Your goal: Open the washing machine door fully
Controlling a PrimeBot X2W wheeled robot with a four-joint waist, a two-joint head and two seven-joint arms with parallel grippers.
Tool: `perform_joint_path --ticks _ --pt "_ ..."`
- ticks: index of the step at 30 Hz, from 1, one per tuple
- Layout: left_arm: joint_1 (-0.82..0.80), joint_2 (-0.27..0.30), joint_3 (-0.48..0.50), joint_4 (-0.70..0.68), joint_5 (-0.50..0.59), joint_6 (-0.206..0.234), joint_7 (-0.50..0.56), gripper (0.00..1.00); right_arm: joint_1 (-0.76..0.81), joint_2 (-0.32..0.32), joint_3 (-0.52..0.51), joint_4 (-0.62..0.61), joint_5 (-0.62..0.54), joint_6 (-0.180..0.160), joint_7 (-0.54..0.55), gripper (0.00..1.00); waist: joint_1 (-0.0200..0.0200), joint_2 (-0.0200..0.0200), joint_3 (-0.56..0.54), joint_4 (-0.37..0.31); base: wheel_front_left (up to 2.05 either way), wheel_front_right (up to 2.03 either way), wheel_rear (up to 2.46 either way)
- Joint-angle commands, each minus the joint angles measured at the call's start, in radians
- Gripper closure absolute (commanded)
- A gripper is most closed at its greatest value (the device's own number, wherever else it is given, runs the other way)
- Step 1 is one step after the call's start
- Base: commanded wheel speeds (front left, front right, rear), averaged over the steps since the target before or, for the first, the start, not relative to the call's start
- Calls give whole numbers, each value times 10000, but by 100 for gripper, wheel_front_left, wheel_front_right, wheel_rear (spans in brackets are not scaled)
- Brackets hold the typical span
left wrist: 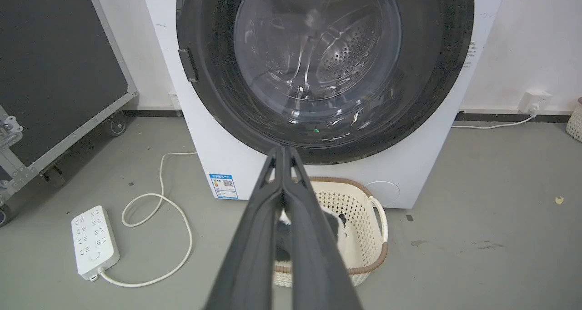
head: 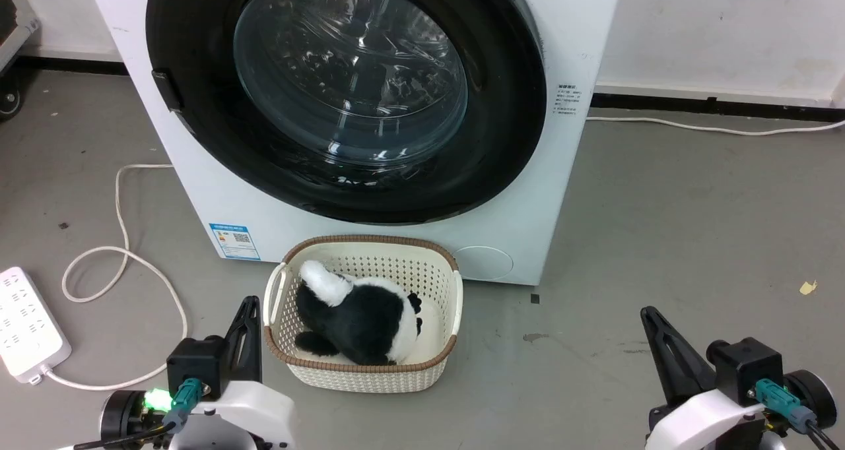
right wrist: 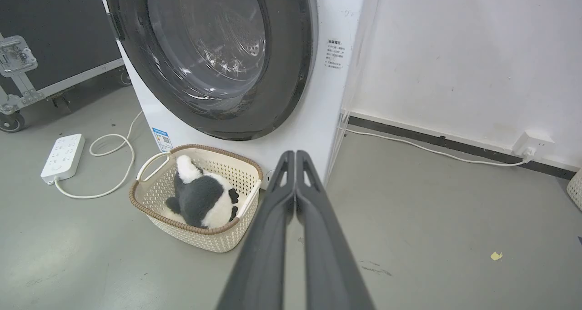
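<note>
The washing machine door [head: 515, 107] is a big glossy black disc with a bulging clear glass centre, lying flush against the white machine front [head: 581, 34]. A small black handle [head: 167, 88] sits at its left edge. The door [left wrist: 436, 73] spans the top of the left wrist view, and the door [right wrist: 291, 64] is seen at an angle in the right wrist view. My left gripper [head: 251, 303] rests low at the lower left, shut and empty, well short of the door. My right gripper [head: 648, 313] sits at the lower right, also shut and empty.
A cream laundry basket [head: 443, 357] holding a black-and-white plush toy [head: 360, 315] stands on the grey floor right below the door. A white power strip [head: 26, 324] with a looped cable [head: 122, 252] lies at the left. A black wheeled case [left wrist: 54, 64] stands at the far left.
</note>
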Motion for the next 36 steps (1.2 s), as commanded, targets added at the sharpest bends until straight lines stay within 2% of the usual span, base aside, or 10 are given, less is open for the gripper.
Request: perform_joint_path --ticks 1,11,12,28,36 --pt "151 4 -1 -35 87 -57 3 100 -137 45 -7 24 -76 -9 12 100 0 0 0 0 0 0 0" --pt "151 4 -1 -35 87 -57 3 100 -137 45 -7 24 -76 -9 12 100 0 0 0 0 0 0 0" --pt "-4 0 5 6 -21 4 -1 0 7 -2 6 -2 5 0 -1 0 0 0 0 0 0 0 0" --pt "-31 1 -179 -44 -111 113 -352 0 -76 0 35 -141 233 -1 -350 0 0 0 200 35 0 0 0" --pt "-176 1 -278 -140 -145 159 -518 0 -476 -230 103 -150 365 -2 -516 0 0 0 537 137 0 0 0"
